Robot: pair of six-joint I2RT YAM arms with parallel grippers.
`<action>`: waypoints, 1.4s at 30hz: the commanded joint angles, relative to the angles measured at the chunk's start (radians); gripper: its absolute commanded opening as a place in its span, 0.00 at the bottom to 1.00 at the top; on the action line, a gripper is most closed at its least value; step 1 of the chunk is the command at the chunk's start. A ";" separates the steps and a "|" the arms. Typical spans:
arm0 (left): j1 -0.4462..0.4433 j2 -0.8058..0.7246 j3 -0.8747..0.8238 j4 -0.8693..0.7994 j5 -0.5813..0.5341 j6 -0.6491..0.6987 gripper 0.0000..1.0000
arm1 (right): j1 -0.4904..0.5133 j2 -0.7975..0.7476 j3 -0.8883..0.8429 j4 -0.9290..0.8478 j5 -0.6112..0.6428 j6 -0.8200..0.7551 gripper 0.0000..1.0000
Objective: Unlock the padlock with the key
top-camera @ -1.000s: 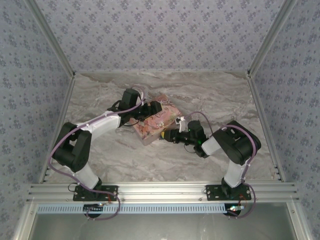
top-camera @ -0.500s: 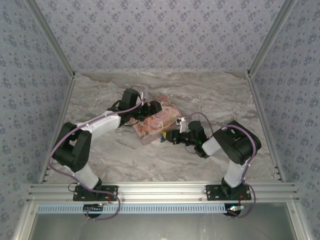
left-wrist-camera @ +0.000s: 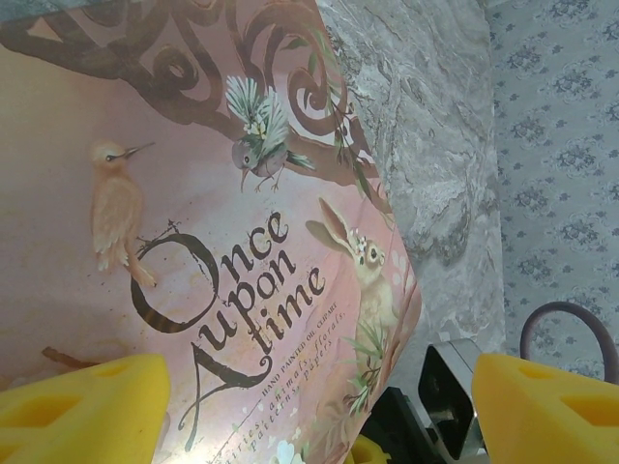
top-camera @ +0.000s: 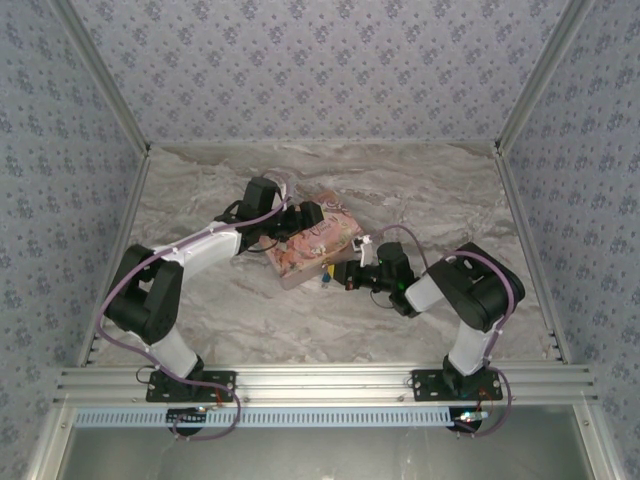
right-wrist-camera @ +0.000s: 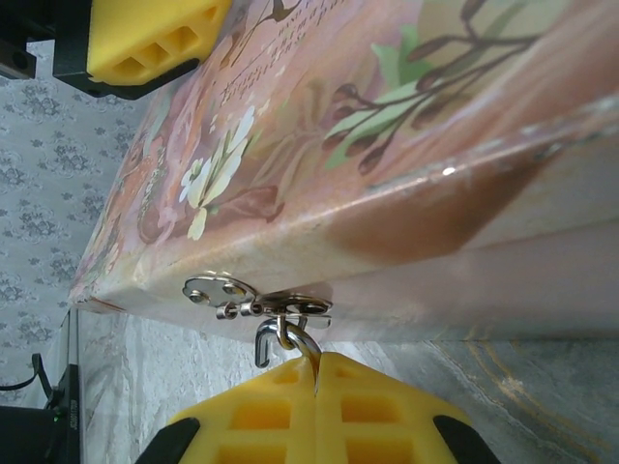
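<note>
L hand point(left-wrist-camera: 315, 410) open, fingers spread over tin point(left-wrist-camera: 193, 193) | R hand point(right-wrist-camera: 315, 406) closed on padlock point(right-wrist-camera: 275, 340), body hidden | padlock hooked through clasp point(right-wrist-camera: 242, 296)

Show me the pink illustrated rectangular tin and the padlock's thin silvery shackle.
Pink illustrated rectangular tin point(left-wrist-camera: 213, 193): left wrist view, lid's painted top.
Padlock's thin silvery shackle point(right-wrist-camera: 263, 338): right wrist view, loop's curved left side.

From its base at 7 o'clock in the top view, the left arm point(top-camera: 150, 290) folds at the elbow and stretches toward 2 o'clock. The left gripper point(top-camera: 308, 218) holds its yellow fingers point(left-wrist-camera: 82, 406) spread wide. The right arm point(top-camera: 480, 295) bends low toward 9 o'clock, and the right gripper point(top-camera: 347, 274) has its pads point(right-wrist-camera: 387, 416) pressed together.
</note>
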 commanded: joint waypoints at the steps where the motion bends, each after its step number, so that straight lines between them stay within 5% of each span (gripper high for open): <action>1: -0.005 0.021 -0.006 -0.013 0.003 0.001 0.82 | -0.002 -0.046 -0.001 0.032 0.017 -0.002 0.03; 24: -0.009 0.008 -0.041 0.013 -0.043 -0.050 0.82 | 0.038 -0.031 0.018 0.038 0.108 0.067 0.03; 36: -0.008 0.002 -0.041 0.009 -0.047 -0.042 0.83 | 0.008 -0.043 0.003 0.041 0.040 0.008 0.49; 42: -0.009 0.004 -0.041 0.016 -0.043 -0.043 0.83 | 0.003 0.000 0.029 0.045 0.039 0.016 0.61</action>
